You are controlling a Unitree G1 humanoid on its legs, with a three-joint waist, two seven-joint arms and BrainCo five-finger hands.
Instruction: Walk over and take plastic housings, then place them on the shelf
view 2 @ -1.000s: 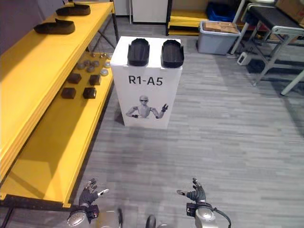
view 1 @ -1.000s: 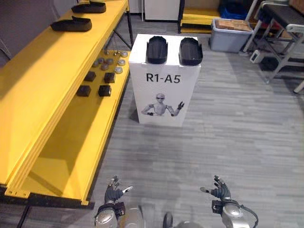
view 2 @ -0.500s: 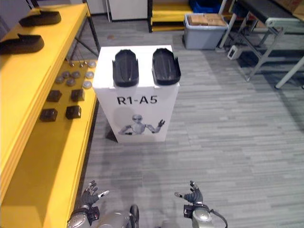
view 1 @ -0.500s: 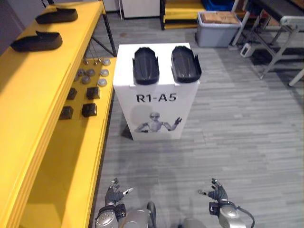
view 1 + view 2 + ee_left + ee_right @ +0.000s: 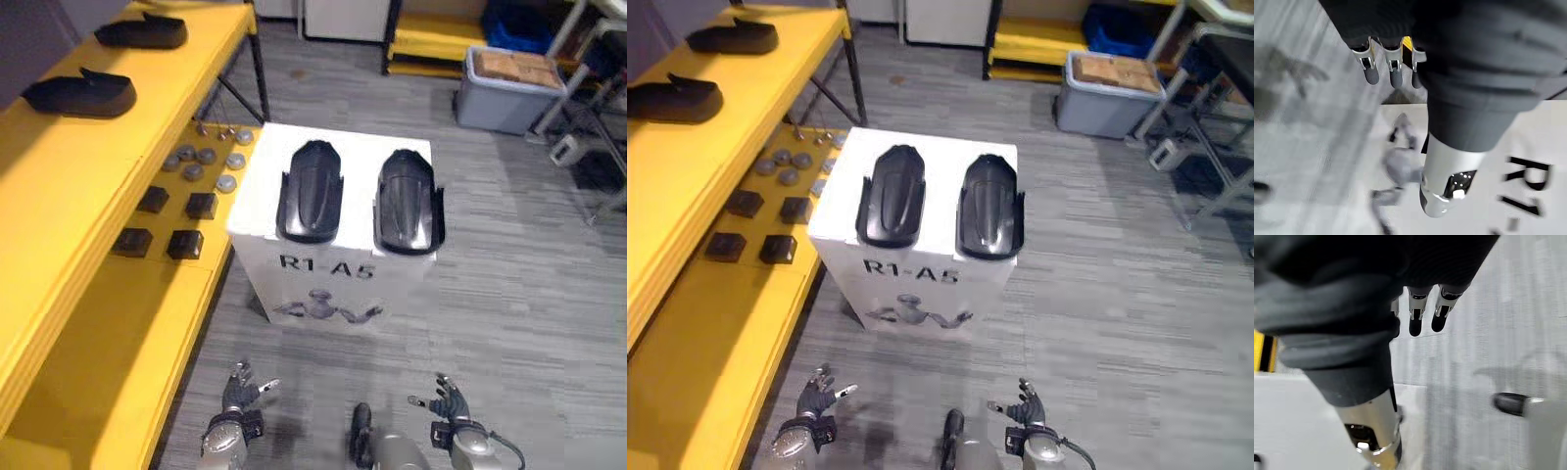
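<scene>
The long yellow shelf (image 5: 69,186) stands at the left, with two black plastic housings (image 5: 80,95) (image 5: 142,34) on its top level. Just beside it, a white rectangular box (image 5: 338,279) carries the left black elongated housing (image 5: 310,193) and the right black elongated housing (image 5: 407,201), side by side. The left robot hand (image 5: 238,389) and the right robot hand (image 5: 449,399) hang low before the box, fingers spread, empty.
</scene>
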